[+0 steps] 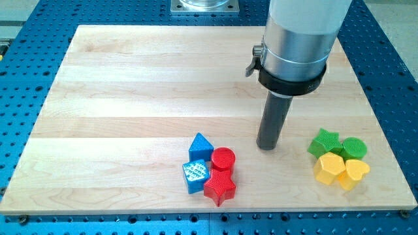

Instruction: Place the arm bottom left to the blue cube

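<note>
Tip (268,146) down on the desk (130,85), right of centre, in bare wood between two clusters. No fingers on this rod, so nothing wide, narrow or held; just a blunt dark end.

Blue cube (195,176) down and to the view's left of the tip, well apart, near the desk's bottom edge. Goal spot further on the same diagonal: below and left of the cube, in the narrow strip of wood before the edge. Direct line from tip to that spot blocked, by judgement, by the cluster itself, so likely a swing round, above the cluster and down its left side, or along the bottom edge.

Left cluster, four pieces packed touching: blue cube, one blue triangle (201,144) just above it, one red cylinder (223,158) to the right, one red star (220,188) at bottom right of the cube.

Right cluster, four more, near the tip's right: one green star (324,141), one green rounded block (353,148), one yellow block (328,168), one yellow heart (354,172).

Count: two blue, two red, two green, two yellow.
</note>
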Tool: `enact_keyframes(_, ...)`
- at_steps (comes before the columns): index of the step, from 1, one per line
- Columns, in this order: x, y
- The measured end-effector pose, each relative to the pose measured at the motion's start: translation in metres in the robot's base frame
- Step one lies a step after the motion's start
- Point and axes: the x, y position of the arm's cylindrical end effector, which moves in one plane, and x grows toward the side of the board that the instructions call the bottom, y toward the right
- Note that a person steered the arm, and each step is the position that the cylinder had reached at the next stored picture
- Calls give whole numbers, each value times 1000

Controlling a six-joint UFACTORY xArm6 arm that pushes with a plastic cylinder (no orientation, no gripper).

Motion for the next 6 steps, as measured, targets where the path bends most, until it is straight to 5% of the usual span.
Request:
enact_keyframes(3,-65,75)
enact_keyframes(6,-48,-140)
